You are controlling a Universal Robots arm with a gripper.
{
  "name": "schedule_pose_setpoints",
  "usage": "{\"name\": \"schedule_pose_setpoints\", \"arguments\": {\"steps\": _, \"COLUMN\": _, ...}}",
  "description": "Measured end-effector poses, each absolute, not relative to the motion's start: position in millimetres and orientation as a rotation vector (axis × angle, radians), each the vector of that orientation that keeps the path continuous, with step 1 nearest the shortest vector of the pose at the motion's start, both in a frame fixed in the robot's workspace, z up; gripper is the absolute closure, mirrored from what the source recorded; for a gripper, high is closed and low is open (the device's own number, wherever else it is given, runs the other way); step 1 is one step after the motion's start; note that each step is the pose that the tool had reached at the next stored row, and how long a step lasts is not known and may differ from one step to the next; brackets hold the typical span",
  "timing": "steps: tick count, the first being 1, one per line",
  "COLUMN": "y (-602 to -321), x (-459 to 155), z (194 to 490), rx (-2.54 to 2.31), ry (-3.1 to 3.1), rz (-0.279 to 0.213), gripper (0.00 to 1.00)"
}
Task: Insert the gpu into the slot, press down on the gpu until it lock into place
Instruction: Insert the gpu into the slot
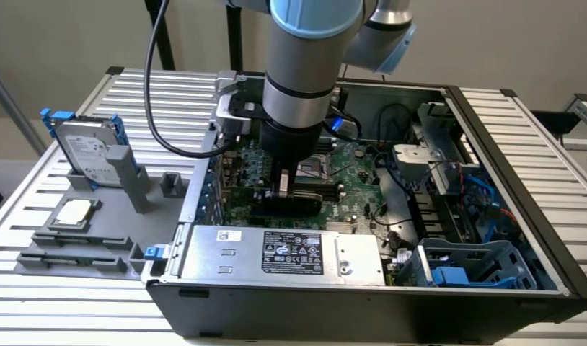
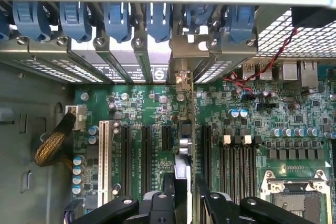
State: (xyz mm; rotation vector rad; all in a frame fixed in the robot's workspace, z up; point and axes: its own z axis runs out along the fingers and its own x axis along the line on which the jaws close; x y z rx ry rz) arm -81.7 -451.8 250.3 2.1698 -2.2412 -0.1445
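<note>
My gripper [image 1: 282,182] reaches down into the open computer case [image 1: 524,216], over the green motherboard [image 1: 356,169]. It is shut on the gpu [image 1: 285,205], a flat black card standing upright on the board. In the wrist view the gpu [image 2: 182,153] appears edge-wise between my two fingers [image 2: 169,195], and my gripper [image 2: 184,195] holds its top edge. The card's metal bracket end [image 2: 181,80] meets the case's rear wall. The card covers the blue slot, so I cannot tell how deep it sits.
Black expansion slots [image 2: 146,150] and a white one [image 2: 102,156] lie on one side of the card, memory slots [image 2: 233,156] and the CPU socket [image 2: 294,198] on the other. Blue bracket latches [image 2: 118,19] line the rear wall. A power supply [image 1: 284,252] flanks the board. A hard drive [image 1: 85,151] stands outside the case.
</note>
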Motion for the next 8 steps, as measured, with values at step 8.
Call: {"name": "schedule_pose_setpoints", "arguments": {"steps": 8, "y": -450.2, "x": -81.3, "z": 250.2, "rx": 2.166, "ry": -2.239, "rz": -0.147, "gripper": 0.74}}
